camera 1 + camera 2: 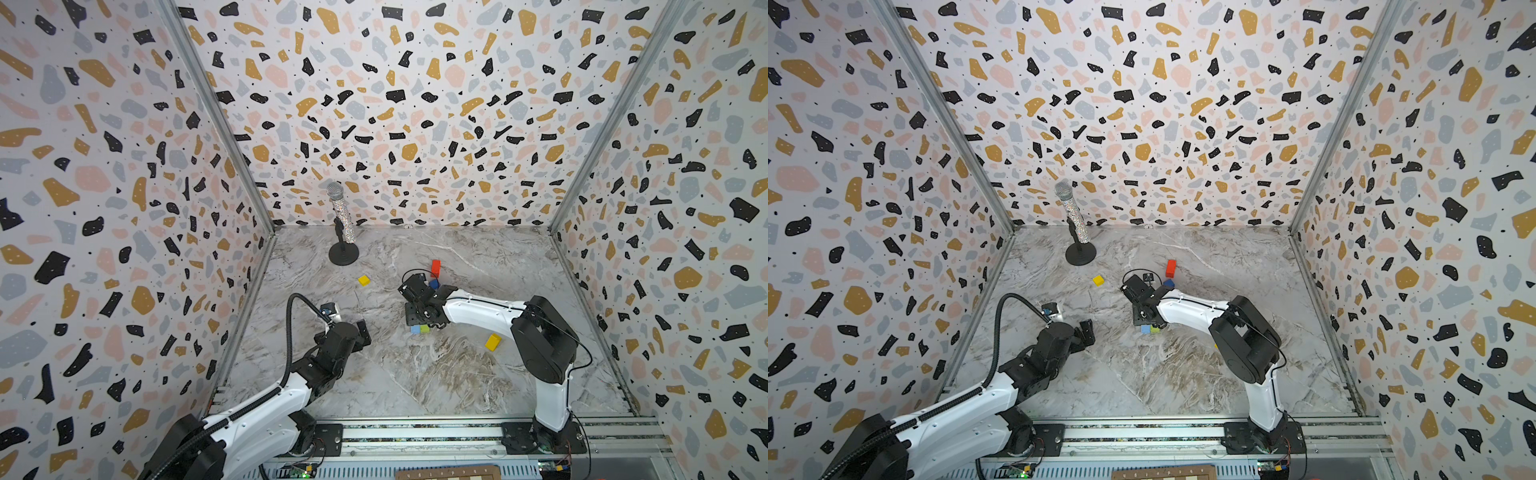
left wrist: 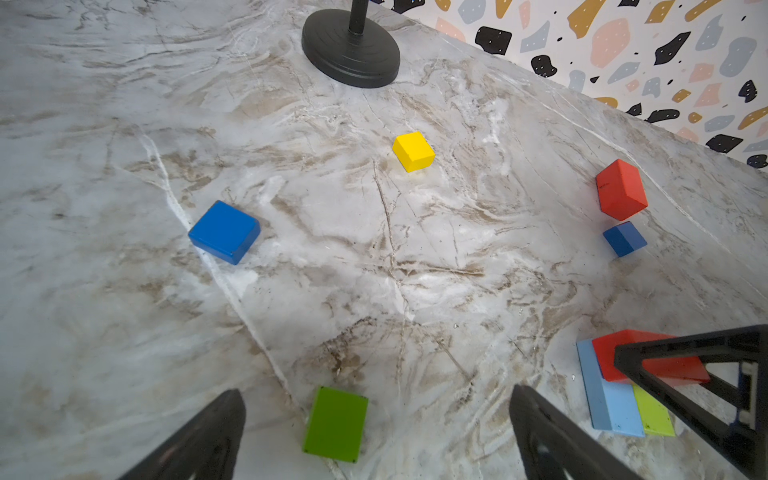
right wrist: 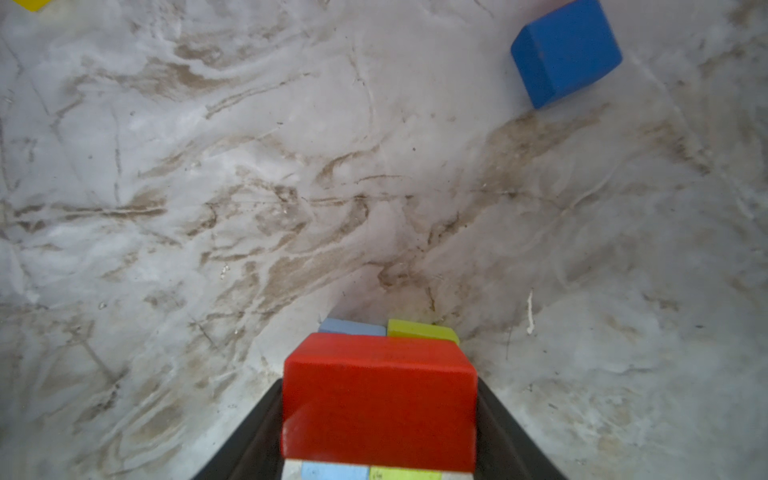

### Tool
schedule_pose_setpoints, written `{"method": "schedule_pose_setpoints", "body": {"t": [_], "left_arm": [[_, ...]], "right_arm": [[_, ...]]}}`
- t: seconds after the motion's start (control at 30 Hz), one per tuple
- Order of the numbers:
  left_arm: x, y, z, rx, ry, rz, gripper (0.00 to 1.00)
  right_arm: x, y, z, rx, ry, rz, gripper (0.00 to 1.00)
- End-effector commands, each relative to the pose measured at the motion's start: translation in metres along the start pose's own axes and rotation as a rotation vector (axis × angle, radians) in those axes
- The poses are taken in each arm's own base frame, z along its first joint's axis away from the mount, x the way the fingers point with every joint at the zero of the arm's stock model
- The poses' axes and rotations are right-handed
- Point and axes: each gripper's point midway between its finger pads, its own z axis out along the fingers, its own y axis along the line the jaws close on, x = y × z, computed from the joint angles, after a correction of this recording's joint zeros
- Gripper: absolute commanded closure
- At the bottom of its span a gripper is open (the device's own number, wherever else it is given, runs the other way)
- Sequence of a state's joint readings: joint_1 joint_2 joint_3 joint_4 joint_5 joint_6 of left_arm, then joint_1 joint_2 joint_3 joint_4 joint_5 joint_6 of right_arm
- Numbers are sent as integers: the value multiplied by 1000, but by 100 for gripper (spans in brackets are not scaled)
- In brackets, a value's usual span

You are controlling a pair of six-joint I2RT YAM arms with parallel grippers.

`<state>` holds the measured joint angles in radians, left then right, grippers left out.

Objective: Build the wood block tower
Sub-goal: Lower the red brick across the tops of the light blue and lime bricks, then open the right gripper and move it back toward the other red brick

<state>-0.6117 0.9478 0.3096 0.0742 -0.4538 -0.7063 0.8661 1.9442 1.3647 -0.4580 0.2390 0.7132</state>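
Tower's red block (image 3: 379,399), hidden from above, held by right end effector (image 3: 379,388); left end effector (image 2: 376,395) wide.

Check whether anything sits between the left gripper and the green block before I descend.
Nothing visible does. In the left wrist view the green block lies flat on the bare table, in line with the gap between the fingers of the open left gripper. The nearest other piece, the blue block, lies well apart, beyond it.
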Motion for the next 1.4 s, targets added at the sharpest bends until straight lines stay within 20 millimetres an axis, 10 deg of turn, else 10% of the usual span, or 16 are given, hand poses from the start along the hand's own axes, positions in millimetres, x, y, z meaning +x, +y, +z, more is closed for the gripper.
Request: {"method": "schedule_pose_setpoints", "body": {"t": [0.0, 0.4, 0.83, 1.07, 1.37], "left_arm": [[-4, 1, -1, -1, -23, 2, 0], [-2, -1, 0, 12, -10, 14, 0], [4, -1, 3, 18, -1, 50, 0], [5, 0, 4, 11, 1, 52, 0], [10, 1, 7, -8, 36, 70, 0]], "right_arm": [[-5, 0, -14, 6, -15, -18, 33], [-27, -2, -38, 20, -85, -57, 1], [-105, -20, -85, -27, -246, -201, 1], [-162, -78, -53, -55, -230, -91, 20], [-204, -105, 18, 4, -176, -83, 17]]}}
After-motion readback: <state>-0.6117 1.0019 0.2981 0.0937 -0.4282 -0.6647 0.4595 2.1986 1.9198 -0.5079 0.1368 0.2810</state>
